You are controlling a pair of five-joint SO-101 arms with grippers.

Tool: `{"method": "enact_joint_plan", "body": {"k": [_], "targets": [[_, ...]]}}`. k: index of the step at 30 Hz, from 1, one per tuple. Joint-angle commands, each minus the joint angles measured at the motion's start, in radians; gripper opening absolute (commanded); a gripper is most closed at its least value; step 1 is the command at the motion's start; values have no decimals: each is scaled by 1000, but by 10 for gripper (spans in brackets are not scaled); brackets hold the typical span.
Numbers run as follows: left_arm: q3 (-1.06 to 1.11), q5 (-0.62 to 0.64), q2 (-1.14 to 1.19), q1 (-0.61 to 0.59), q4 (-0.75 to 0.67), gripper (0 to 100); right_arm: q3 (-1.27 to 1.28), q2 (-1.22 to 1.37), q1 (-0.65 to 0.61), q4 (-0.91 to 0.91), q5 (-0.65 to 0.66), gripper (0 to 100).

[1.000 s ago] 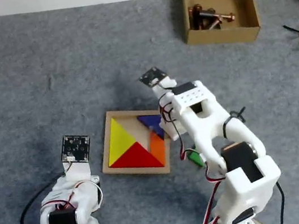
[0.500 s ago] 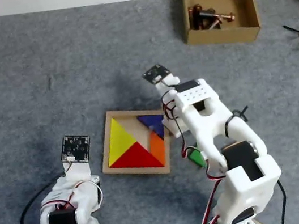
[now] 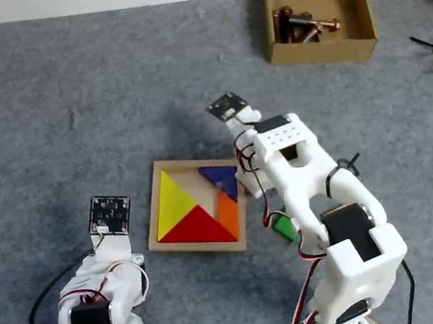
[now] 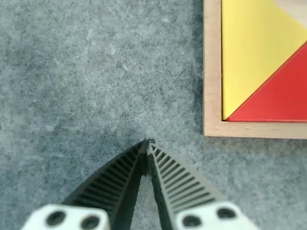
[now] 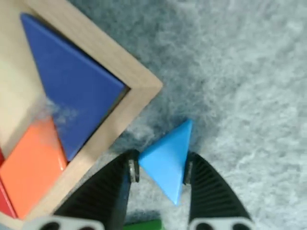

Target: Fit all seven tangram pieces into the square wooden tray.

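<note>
Tangram pieces: four lie in the square wooden tray [image 3: 197, 247], namely the yellow triangle [image 3: 172, 203], red triangle [image 3: 198, 225], orange piece [image 3: 227, 208] and dark blue triangle [image 3: 221, 176]. Bare wood shows beside the dark blue triangle in the right wrist view.

Right end effector [image 5: 160, 167]: pinching a light blue triangle [image 5: 165, 155] across its two sides, just outside the tray's corner and over the desk [image 3: 43, 116]. A green piece [image 3: 281, 227] lies on the desk near that arm.

Left end effector [image 4: 146, 143]: fingers pressed together, holding nothing, over the desk just beside the tray's rim [image 4: 211, 72].

Assessment: the step in hand appears to be seating the light blue triangle. Recommended practice:
- Raise the piece clear of the rim before crossing it.
- Turn it to match the open gap before lowering.
- Set it down flat.
- Release without nudging the dark blue triangle.

Risk: a tilted piece may catch on the rim.
</note>
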Motion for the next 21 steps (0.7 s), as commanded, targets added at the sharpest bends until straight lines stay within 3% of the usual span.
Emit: {"method": "enact_joint_plan", "body": {"k": [1, 21], "targets": [[19, -9, -5, -10, 5, 5, -19, 2, -4, -18, 8, 26], [19, -9, -5, -10, 5, 5, -15, 2, -4, -12, 8, 5]]}}
